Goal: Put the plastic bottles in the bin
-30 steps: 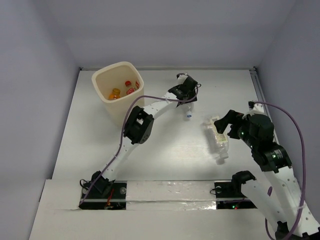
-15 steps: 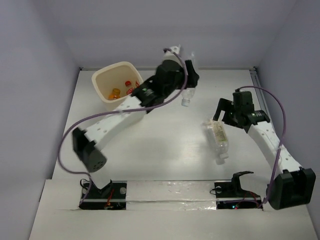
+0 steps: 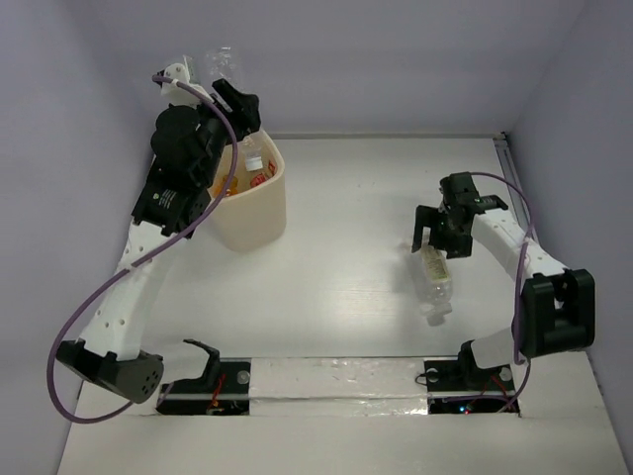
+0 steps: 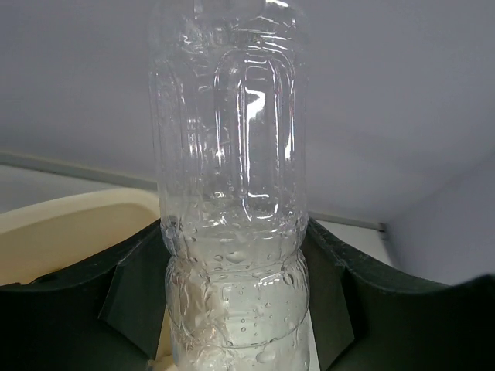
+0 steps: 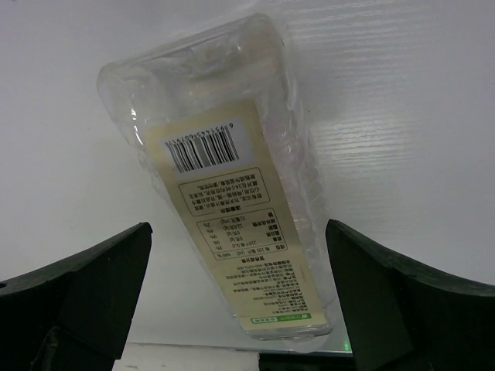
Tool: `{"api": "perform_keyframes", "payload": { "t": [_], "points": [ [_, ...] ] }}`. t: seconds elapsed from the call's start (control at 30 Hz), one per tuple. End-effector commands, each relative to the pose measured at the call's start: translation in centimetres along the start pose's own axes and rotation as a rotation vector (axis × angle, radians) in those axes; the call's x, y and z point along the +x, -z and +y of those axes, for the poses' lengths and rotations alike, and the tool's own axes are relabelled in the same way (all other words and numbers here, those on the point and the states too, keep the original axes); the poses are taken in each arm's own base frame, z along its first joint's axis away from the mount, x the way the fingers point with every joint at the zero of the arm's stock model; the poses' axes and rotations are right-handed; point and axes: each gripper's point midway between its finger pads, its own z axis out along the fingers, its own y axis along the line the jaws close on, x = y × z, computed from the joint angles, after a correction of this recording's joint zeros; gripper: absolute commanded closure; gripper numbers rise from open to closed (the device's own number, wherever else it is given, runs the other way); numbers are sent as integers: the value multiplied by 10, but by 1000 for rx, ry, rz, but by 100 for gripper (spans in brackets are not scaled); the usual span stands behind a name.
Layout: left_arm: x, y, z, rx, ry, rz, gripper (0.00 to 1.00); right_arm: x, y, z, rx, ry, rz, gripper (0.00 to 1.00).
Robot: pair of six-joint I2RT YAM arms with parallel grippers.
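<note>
Held in the left gripper (image 4: pixel 232 301), the clear bottle (image 4: pixel 230 178) runs off the picture's top and bottom edges. Between the right gripper (image 5: pixel 236 255) fingers, print on the labelled bottle (image 5: pixel 232 216) is too small to read.

Bin (image 3: pixel 252 213): on table (image 3: pixel 346 287), 10 o'clock; small bottles (image 3: pixel 255 160) inside.
Plain bottle (image 4: pixel 228 154): between left gripper (image 4: pixel 236 286) fingers, above bin's 11 o'clock rim.
Squarish bottle (image 5: pixel 232 193): flat on table, 3 o'clock; right gripper (image 5: pixel 240 301) straddles its 12 o'clock end.

A white, faintly wood-grained bench (image 3: pixel 336 297) sits between plain pale lavender walls (image 3: pixel 396 59), with a thin metal rail (image 3: pixel 510 160) along its far right edge and a glossy taped strip (image 3: pixel 336 375) across its near edge.
</note>
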Motion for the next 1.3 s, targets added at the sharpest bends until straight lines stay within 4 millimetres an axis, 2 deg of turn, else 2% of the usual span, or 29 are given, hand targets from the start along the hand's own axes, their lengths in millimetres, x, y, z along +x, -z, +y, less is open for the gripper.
{"api": "perform_keyframes", "payload": {
  "t": [0.0,0.13,0.17,0.2,0.23,0.33,0.37,0.47,0.5,0.53,0.63,0.7,0.77,0.83,0.87,0.9,0.93,0.97,1.0,1.1,1.2,1.23,1.27],
  "points": [
    [-3,-8,30,-60,-92,-21,50,-10,4,-4,35,36,16,0],
    [9,-17,55,-124,-143,-20,50,-4,-6,-5,42,39,67,0],
    [5,-19,57,-132,-147,-50,51,-1,-10,-3,28,41,83,0],
    [16,-20,65,-151,-167,-35,51,0,-12,-2,20,42,90,0],
    [14,-21,67,-157,-174,-55,51,1,-14,-1,15,43,96,0],
    [18,-27,79,-197,-217,-78,51,1,-16,9,-42,42,91,0],
    [23,-33,86,-224,-233,-76,51,0,-16,20,-91,45,85,1],
    [30,-44,96,-267,-268,-71,50,2,-18,29,-124,53,74,5],
    [30,-48,97,-274,-273,-71,50,4,-20,29,-125,52,81,12],
    [38,-54,102,-290,-289,-52,50,8,-23,28,-123,50,93,14],
    [50,-60,115,-341,-316,-29,48,9,-27,28,-128,46,95,14],
    [59,-64,132,-379,-331,-6,44,11,-30,30,-138,46,99,9],
    [70,-67,139,-380,-331,31,36,10,-30,33,-145,60,95,5],
    [77,-68,142,-382,-336,55,28,8,-29,35,-148,61,87,5],
    [79,-67,141,-374,-332,64,24,5,-29,36,-151,61,75,8],
    [82,-66,141,-370,-320,69,20,2,-26,37,-155,58,62,17],
    [82,-66,139,-365,-310,69,14,0,-25,38,-158,54,49,22],
    [82,-63,136,-350,-300,77,12,-4,-23,40,-166,37,31,27],
    [76,-63,130,-338,-286,71,11,-10,-15,44,-183,29,0,34],
    [58,-56,119,-328,-255,64,8,-26,8,64,-284,-4,-71,44],
    [41,-44,105,-300,-224,63,9,-52,61,99,-459,-23,-204,46],
    [31,-35,97,-280,-198,45,10,-63,90,114,-527,-31,-268,46],
    [30,-28,91,-252,-182,59,10,-73,109,125,-592,-30,-314,46]
  ]
}}
